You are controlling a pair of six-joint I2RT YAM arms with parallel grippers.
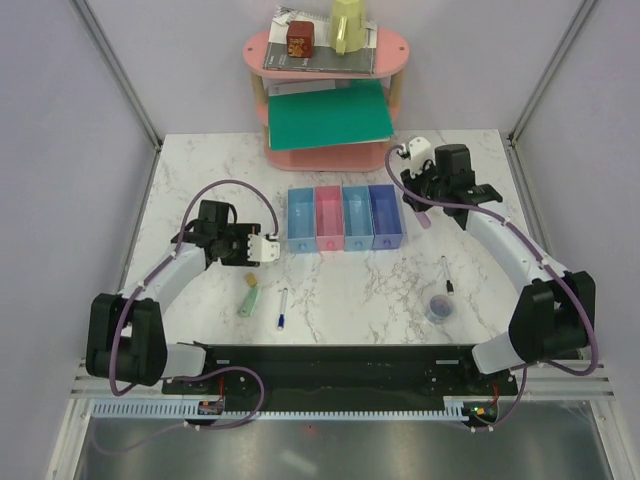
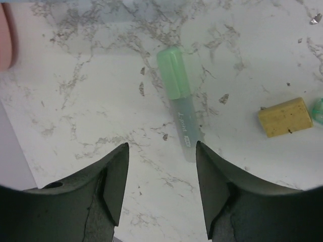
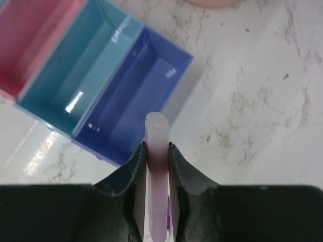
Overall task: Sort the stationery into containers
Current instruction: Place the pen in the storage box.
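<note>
Right gripper (image 1: 422, 203), seen from above, hovers just right of the containers (image 1: 345, 243), all four apparently empty, so nothing is sorted yet; thin black pen (image 1: 447, 275) and tape roll (image 1: 439, 307) wait on the bench (image 1: 350, 290) in front of them. Left wrist: the left gripper (image 2: 161, 146) gapes open over the pale green marker (image 2: 180, 101), tan eraser (image 2: 284, 117) alongside. Right wrist: jaws pinch the pink-purple marker (image 3: 156, 136) beside the violet-blue tray (image 3: 133, 96), path unobstructed.

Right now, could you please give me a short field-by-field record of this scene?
Left gripper: open, over the pale green marker, not gripping it
Right gripper: shut on the pink-purple marker, near the violet-blue tray
Trays: four in a row, nothing seen inside
Loose on table: tan eraser, thin white pen, thin black pen, tape roll
</note>
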